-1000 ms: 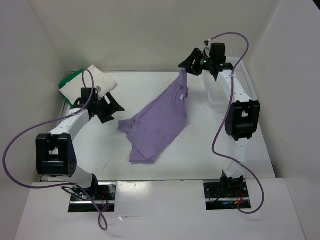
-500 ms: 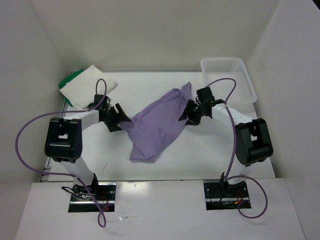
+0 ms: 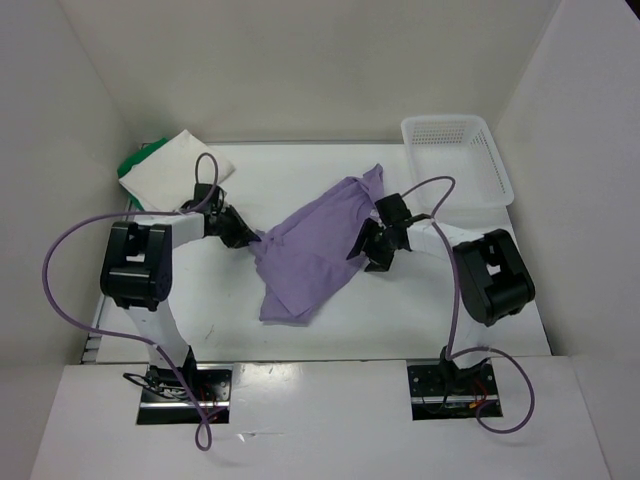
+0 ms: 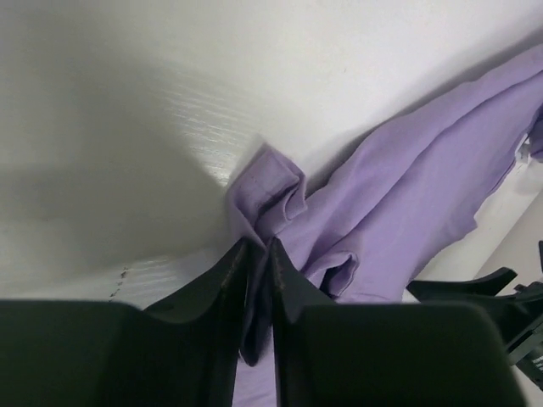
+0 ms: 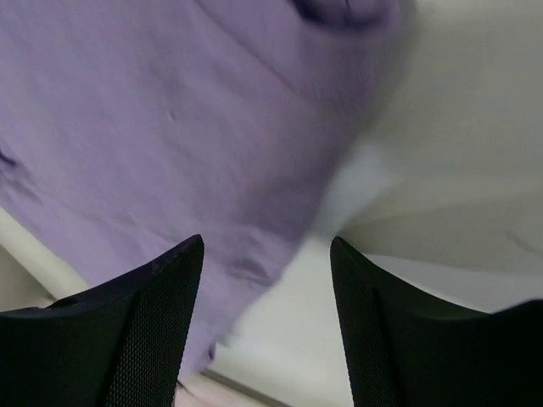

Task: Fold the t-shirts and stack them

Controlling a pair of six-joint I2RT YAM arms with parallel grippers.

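Open tabletop (image 3: 420, 320) nearside of lavender shirt (image 3: 310, 250); basket (image 3: 497, 155) back-right.

The white table (image 3: 210, 305) carries a crumpled purple shirt (image 3: 310, 255) at its middle, a green shirt (image 3: 133, 162) under a folded cream shirt (image 3: 175, 170) far left, and a basket (image 3: 450, 122) far right.

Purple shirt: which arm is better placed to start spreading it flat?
Left, probably. The left gripper is shut on an edge fold of the purple shirt, so it can pull; the right gripper hangs open over the cloth, gripping nothing.
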